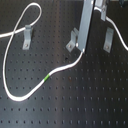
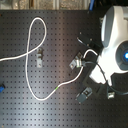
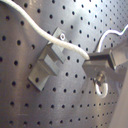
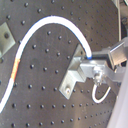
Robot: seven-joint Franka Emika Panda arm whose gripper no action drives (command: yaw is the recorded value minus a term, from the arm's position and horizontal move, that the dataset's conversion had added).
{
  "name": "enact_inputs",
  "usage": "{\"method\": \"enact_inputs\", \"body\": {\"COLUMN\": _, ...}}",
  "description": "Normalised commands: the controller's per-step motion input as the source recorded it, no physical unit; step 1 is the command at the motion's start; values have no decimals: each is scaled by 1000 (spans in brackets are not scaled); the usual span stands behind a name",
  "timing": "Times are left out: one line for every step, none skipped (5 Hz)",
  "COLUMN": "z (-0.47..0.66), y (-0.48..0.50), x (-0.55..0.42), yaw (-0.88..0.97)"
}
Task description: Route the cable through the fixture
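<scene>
The white cable (image 1: 15, 95) loops widely over the black board, with a green band (image 1: 47, 77) in the first exterior view and a red band (image 4: 17, 64) in the second wrist view. The fixture (image 1: 73, 41), a tilted grey clip, stands mid-board; it also shows in the second exterior view (image 2: 76, 62) and in both wrist views (image 3: 47, 62) (image 4: 74, 76). My gripper (image 1: 81, 49) is right beside the fixture and shut on the cable. In the first wrist view the cable (image 3: 35, 27) lies across the fixture's top and runs into my gripper (image 3: 92, 62). Whether it sits in the fork is unclear.
Two upright grey clips stand on the board, one inside the cable's far loop (image 1: 27, 35) and one at the first exterior view's right (image 1: 109, 40). A blue object (image 2: 1, 89) lies at the second exterior view's left edge. A thin white wire loop (image 3: 100, 90) hangs from the gripper.
</scene>
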Motion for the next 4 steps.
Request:
{"method": "enact_inputs", "body": {"z": -13, "y": -393, "x": -64, "yaw": -189}}
{"method": "enact_inputs", "body": {"z": 1, "y": -82, "x": -55, "yaw": -11}}
{"method": "enact_inputs", "body": {"z": 1, "y": 33, "x": -50, "yaw": 231}}
{"method": "enact_inputs", "body": {"z": 23, "y": 40, "x": 26, "yaw": 509}}
